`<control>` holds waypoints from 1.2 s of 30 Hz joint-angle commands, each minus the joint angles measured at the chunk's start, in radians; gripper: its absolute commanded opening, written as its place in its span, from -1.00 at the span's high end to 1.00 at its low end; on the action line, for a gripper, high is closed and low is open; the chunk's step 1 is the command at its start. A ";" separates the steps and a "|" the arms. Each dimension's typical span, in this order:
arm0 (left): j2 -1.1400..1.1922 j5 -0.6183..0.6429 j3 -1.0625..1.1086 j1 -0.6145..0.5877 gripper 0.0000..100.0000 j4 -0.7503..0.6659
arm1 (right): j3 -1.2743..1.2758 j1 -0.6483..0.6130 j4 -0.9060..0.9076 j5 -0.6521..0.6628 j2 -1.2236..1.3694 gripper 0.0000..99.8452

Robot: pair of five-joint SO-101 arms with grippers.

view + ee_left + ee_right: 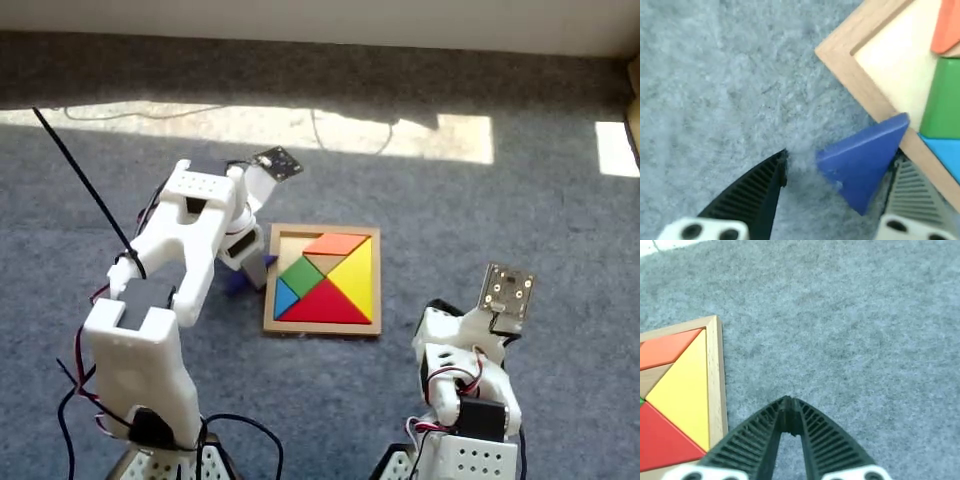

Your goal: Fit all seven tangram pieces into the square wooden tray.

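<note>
"Between your jaws, what's lying there?"

"The blue triangle (865, 160), leaning on the rim of the tray (865, 85). My left gripper (840, 160) is standing open around it, not squeezing. I'm judging it's needing a nudge into the bare corner (890, 60) beyond."

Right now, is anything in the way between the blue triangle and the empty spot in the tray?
Only the wooden tray's rim: the blue triangle rests a corner on it, just outside the tray's bare corner. Nothing else visible blocks the way.
</note>
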 commanded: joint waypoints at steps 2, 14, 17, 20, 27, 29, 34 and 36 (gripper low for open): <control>0.005 -0.005 -0.059 0.050 0.45 0.020 | 0.137 0.012 -0.021 -0.008 0.004 0.99; 0.007 -0.005 -0.048 0.068 0.54 0.023 | 0.137 0.012 -0.021 -0.008 0.004 0.99; -0.002 -0.005 -0.047 0.068 0.64 0.028 | 0.137 0.012 -0.021 -0.008 0.004 0.99; -0.005 -0.005 -0.061 0.067 0.66 0.071 | 0.137 0.012 -0.021 -0.008 0.004 0.99; -0.111 0.000 -0.073 0.070 0.66 0.110 | 0.137 0.012 -0.021 -0.008 0.004 0.99; -0.150 0.002 -0.071 0.084 0.66 0.110 | 0.137 0.012 -0.021 -0.008 0.004 0.99; -0.177 0.049 -0.079 0.139 0.66 0.101 | 0.137 0.012 -0.021 -0.008 0.004 0.99; -0.177 0.080 -0.081 0.159 0.66 0.097 | 0.137 0.012 -0.021 -0.008 0.004 0.99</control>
